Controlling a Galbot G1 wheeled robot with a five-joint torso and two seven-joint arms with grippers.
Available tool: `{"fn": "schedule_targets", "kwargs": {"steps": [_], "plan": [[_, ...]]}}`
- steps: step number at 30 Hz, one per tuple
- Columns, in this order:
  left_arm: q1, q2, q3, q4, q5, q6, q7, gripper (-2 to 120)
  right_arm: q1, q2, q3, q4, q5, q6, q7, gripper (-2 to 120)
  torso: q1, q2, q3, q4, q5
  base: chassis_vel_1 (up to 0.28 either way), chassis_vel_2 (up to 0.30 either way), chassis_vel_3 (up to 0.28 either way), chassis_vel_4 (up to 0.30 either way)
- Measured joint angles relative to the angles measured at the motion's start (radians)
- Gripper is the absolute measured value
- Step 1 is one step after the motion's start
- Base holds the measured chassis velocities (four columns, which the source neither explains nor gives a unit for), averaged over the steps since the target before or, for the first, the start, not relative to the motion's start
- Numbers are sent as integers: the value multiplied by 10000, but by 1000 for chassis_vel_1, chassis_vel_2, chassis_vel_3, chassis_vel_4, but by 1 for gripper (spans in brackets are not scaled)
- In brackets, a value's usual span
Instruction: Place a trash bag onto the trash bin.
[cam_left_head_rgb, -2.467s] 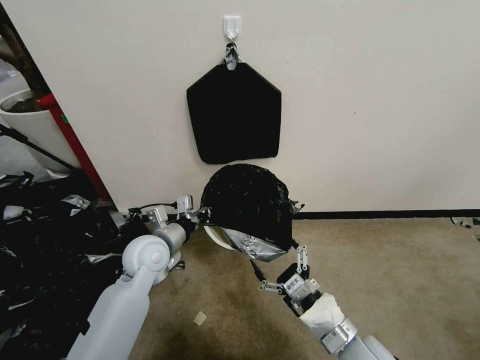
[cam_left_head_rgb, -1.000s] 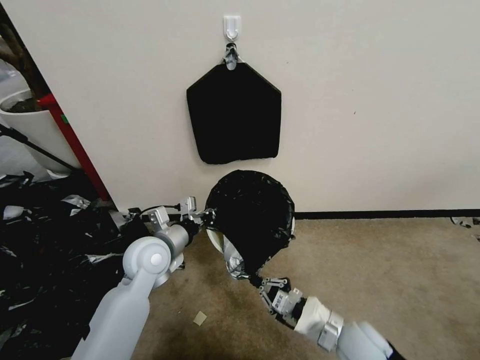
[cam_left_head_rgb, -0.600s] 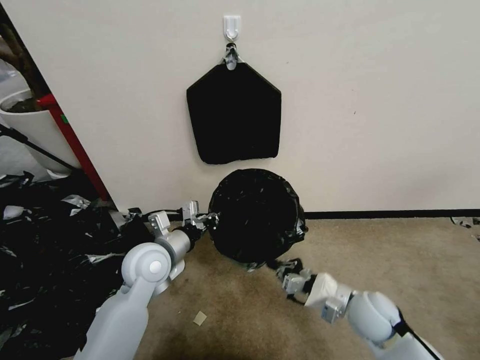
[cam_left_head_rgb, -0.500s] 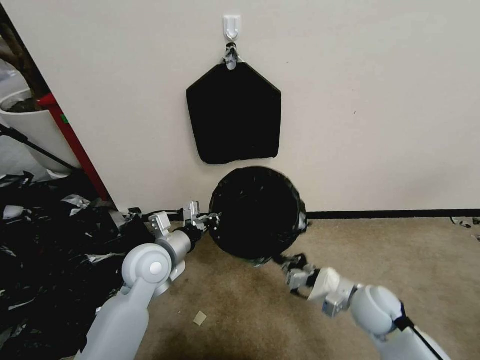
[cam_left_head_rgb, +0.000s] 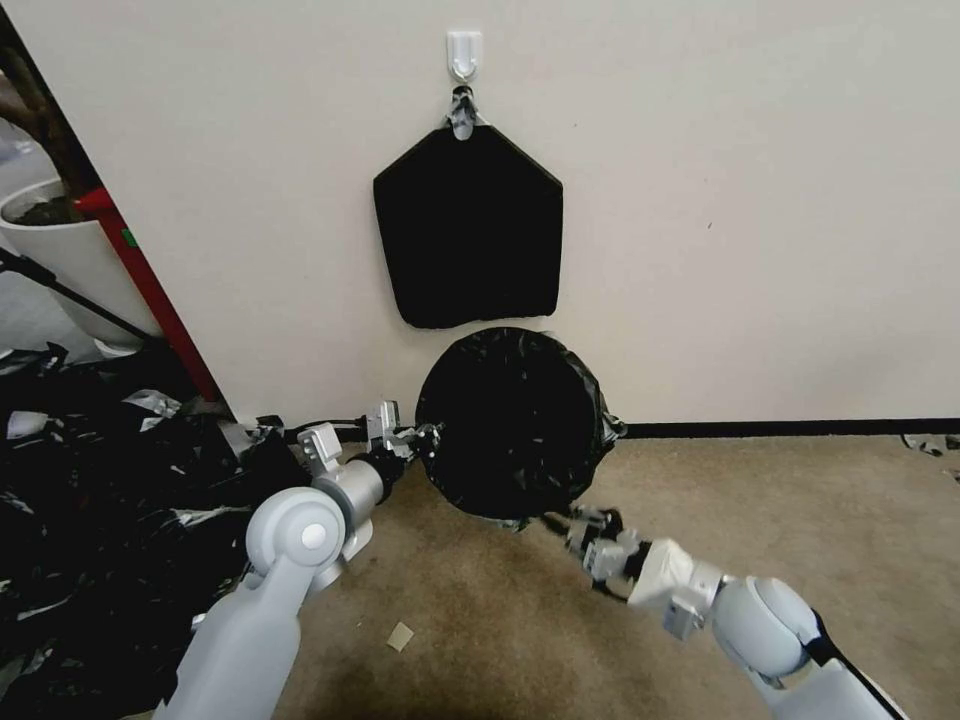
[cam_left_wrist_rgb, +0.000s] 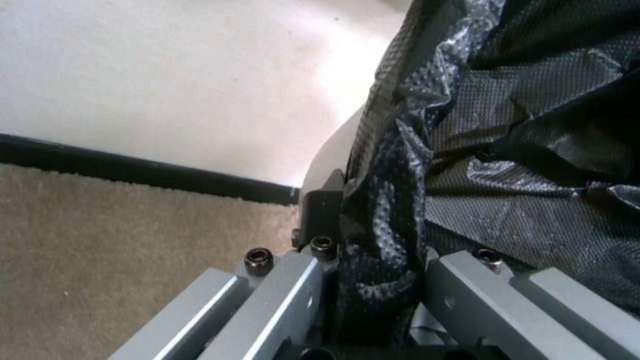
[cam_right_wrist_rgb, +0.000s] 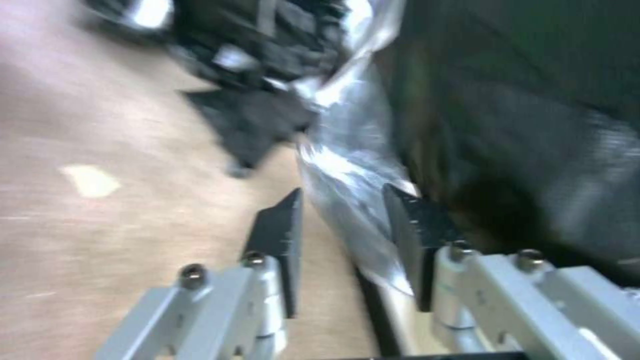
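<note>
Trash bag (cam_left_head_rgb: 512, 420): you have it stretched black and glossy over the mouth of the trash bin (cam_left_wrist_rgb: 330, 155), which stands on the carpet (cam_left_head_rgb: 760, 520) against the wall (cam_left_head_rgb: 750, 200). From the head view the film hides the bin's opening; in the left wrist view a strip of cream bin wall shows beside the film.

Left gripper (cam_left_head_rgb: 425, 440): at the bin's left edge. Your left wrist view shows its jaws closed tight on a bunched fold of the bag (cam_left_wrist_rgb: 383, 240), the film pinched between them and spreading away over the rim.

Right gripper (cam_left_head_rgb: 580, 522): at the bin's near right side, well above the carpet. In your right wrist view the jaws stand partly apart with a shiny strip of the bag (cam_right_wrist_rgb: 347, 185) running down between the two pads; the view is blurred, and contact with the pads cannot be told.

Flat black pentagon stack (cam_left_head_rgb: 468, 228): hanging from a white hook (cam_left_head_rgb: 463, 52) on the wall, directly above the bin.

Heap of black plastic (cam_left_head_rgb: 90, 500): on the floor to your left.
</note>
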Motion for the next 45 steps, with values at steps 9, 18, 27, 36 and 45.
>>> {"fn": "schedule_targets", "kwargs": {"steps": [9,18,27,36,45], "plan": [[-115,31,81,266,40,-72,-12,3,-348,-431,780,627,4217,-397,-3309,72,0,0,0,0,-1,0,0,0,0],[436,-72,644,298,1453,-1089,77,3,-466,-237,-1437,2709,7542,-2361,1680,59,0,0,-1,2,-5,0,0,0,0],[1252,-285,1191,111,3688,-2826,782,3,304,848,-4192,3945,8251,-6184,9916,28,0,0,-1,0,-1,0,0,0,0],[1574,-342,1298,31,4513,-3347,1149,2,1419,2510,-4808,2574,9056,-7414,13993,0,0,0,0,0,-2,0,0,0,0],[1603,-429,1435,172,5208,-3674,1359,2,1934,3065,-4751,1952,9403,-8312,15337,0,0,0,0,0,-2,0,0,0,0]]}}
